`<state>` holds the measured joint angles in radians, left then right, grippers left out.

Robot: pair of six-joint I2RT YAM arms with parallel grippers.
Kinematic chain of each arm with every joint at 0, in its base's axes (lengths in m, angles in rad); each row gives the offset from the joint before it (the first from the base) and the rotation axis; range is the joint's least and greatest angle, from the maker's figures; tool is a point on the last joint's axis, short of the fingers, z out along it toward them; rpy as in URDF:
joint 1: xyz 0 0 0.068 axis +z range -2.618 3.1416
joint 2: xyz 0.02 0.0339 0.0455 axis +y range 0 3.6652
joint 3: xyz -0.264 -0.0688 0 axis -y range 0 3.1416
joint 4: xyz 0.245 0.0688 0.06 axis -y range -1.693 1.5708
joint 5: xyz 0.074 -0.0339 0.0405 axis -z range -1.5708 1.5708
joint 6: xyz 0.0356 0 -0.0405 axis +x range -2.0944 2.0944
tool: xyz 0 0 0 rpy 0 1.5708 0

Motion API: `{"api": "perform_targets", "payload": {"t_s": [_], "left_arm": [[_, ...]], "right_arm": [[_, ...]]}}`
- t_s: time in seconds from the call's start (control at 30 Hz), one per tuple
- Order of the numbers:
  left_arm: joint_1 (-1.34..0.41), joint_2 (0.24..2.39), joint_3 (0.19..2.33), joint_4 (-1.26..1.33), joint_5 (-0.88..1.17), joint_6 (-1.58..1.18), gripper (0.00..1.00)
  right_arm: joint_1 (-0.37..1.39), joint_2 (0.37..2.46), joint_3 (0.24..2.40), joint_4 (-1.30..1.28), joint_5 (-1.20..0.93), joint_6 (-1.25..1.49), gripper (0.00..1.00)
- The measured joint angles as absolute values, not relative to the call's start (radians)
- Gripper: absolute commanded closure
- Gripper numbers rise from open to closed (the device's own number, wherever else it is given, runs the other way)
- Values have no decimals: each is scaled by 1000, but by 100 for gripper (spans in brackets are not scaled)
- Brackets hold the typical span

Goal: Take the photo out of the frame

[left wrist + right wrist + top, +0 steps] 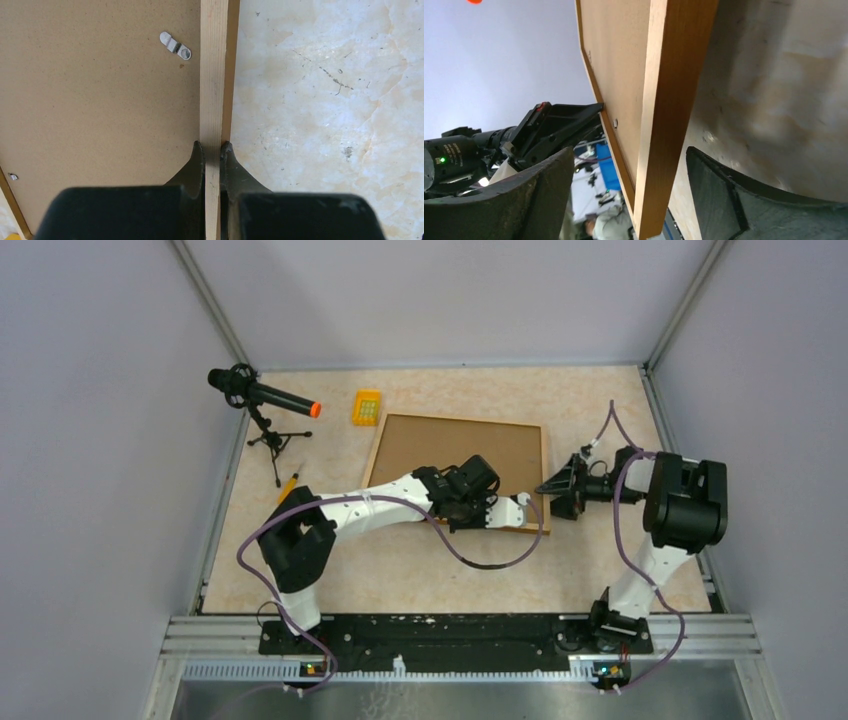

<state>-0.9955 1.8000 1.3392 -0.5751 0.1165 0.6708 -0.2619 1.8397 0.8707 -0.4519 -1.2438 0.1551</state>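
The frame lies back up in the middle of the table, showing its plain brown fibreboard. The photo is hidden behind that board. My left gripper is at the frame's near edge. In the left wrist view it is shut on the narrow wooden rim, one fingertip on each side. A small metal clip sits on the back board beside the rim. My right gripper is at the frame's near right corner. In the right wrist view it is open, its fingers standing apart on either side of the rim without touching it.
A black telescope with an orange tip stands on a small tripod at the back left. A yellow block lies behind the frame's far left corner. A yellow pencil lies near the left arm. Grey walls close in the table.
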Motion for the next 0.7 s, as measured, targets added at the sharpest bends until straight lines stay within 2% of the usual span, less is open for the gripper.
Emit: {"api": "perform_targets", "payload": {"t_s": [0.13, 0.4, 0.7], "left_arm": [[-995, 1800, 1345, -575, 128, 664, 100], [-995, 1800, 1346, -574, 172, 663, 100], [-996, 1800, 1347, -576, 183, 665, 100]], "right_arm": [[-214, 1928, 885, -448, -1293, 152, 35], [-136, 1991, 907, -399, -1355, 188, 42], [-119, 2037, 911, -361, -1390, 213, 64]]}}
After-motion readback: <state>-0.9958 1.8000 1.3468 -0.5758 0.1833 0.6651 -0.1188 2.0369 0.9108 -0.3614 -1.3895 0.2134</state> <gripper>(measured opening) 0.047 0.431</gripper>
